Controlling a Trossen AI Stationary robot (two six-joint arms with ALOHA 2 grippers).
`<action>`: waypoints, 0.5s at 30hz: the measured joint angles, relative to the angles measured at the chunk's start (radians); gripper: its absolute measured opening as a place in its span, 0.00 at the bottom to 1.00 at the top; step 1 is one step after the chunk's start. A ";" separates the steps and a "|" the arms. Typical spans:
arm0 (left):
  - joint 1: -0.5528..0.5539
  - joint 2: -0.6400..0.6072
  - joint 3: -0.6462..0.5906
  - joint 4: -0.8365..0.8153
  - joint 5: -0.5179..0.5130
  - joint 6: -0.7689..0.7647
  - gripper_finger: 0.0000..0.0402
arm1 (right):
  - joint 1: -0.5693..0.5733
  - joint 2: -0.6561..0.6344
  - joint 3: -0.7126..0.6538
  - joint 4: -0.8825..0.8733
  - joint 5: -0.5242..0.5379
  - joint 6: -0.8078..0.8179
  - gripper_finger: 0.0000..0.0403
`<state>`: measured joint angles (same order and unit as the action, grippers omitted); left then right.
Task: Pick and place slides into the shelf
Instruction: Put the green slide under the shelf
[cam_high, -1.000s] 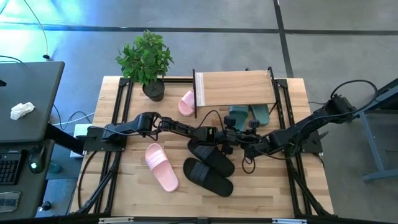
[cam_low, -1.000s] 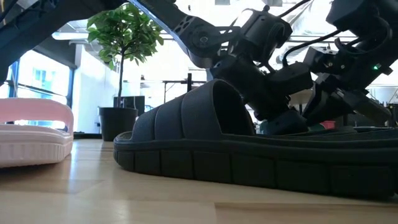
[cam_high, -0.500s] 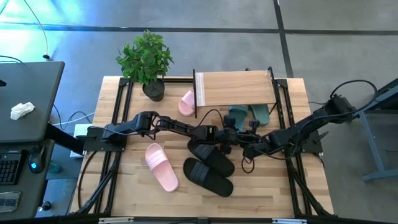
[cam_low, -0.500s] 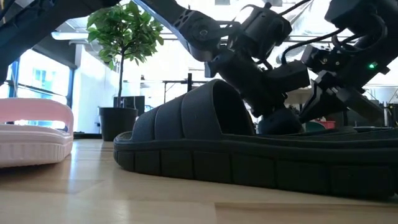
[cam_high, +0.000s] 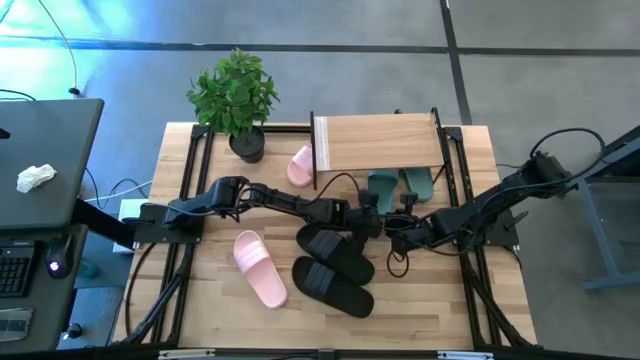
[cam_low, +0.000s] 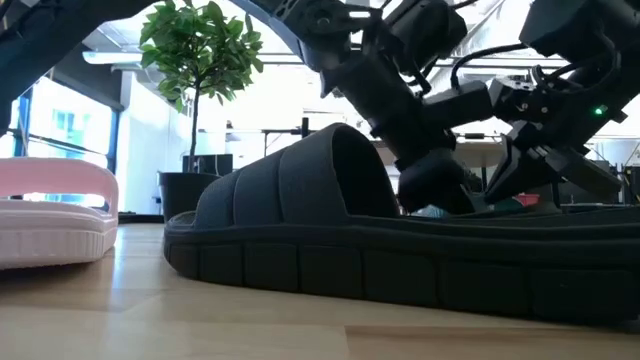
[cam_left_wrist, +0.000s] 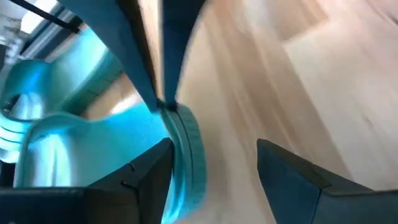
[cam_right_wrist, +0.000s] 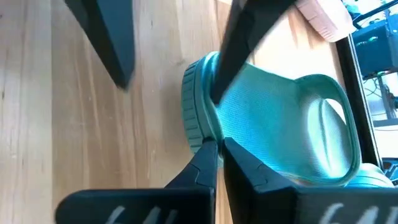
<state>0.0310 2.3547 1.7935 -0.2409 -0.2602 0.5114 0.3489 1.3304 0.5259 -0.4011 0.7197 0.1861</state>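
Claws meeting, two black slides, two teal

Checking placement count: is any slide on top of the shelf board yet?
No, the high view shows the shelf board bare, with the teal slides on the table beneath it.

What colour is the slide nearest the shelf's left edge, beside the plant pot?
Pale pink, seen best in the high view.

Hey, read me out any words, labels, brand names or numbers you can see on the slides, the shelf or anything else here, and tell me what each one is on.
None readable: no text shows on the two black ribbed foam slides, the teal green slides, the pale pink slide or the light wooden shelf board.
Dark desk at the table's left: anything on it is too small to read.
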 joint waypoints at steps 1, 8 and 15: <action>-0.001 -0.006 0.000 -0.019 0.001 -0.006 0.54 | 0.000 0.000 0.000 -0.004 -0.002 0.000 0.00; -0.007 -0.066 -0.003 -0.177 0.055 -0.048 0.53 | 0.000 -0.001 0.034 -0.220 -0.005 0.170 0.00; -0.012 -0.103 -0.003 -0.249 0.098 -0.050 0.45 | -0.007 -0.001 0.080 -0.332 0.012 0.262 0.00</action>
<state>0.0188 2.2516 1.7905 -0.4901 -0.1618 0.4618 0.3415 1.3293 0.6055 -0.7336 0.7315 0.4481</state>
